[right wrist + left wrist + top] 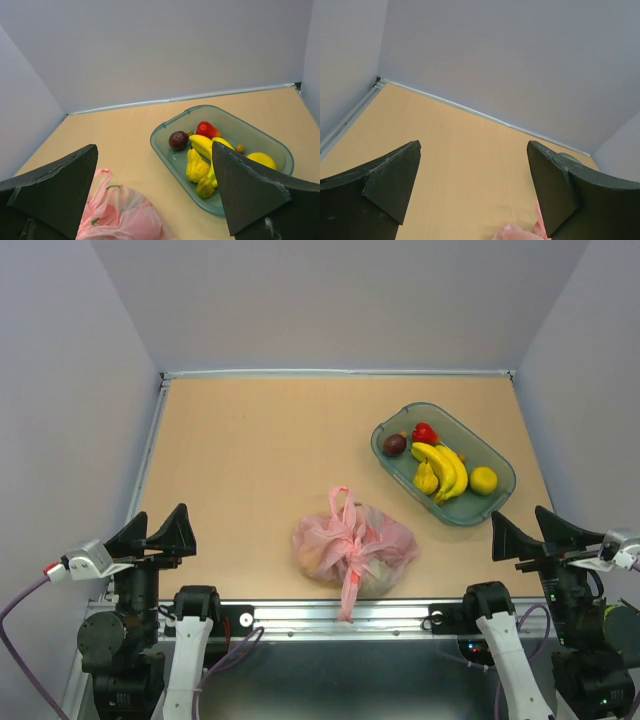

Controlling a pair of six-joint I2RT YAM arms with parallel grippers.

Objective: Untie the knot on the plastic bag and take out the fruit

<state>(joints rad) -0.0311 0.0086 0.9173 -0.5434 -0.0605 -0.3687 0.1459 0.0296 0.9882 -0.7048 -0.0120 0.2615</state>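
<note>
The pink plastic bag (355,545) lies tied near the table's front edge, between the two arms. Its knot (349,540) is a bow-like twist on top, with a loop pointing back and a long tail (349,595) hanging over the front rail. Fruit shows only faintly through the plastic. The bag also shows in the right wrist view (122,215) and just its edge in the left wrist view (517,232). My left gripper (165,530) is open and empty at the front left. My right gripper (525,530) is open and empty at the front right. Neither touches the bag.
A grey-green tray (497,502) stands at the back right, also in the right wrist view (165,150). It holds yellow bananas (447,470), a dark purple round fruit (395,445), a red fruit (424,433) and a yellow round fruit (483,480). Walls enclose the table.
</note>
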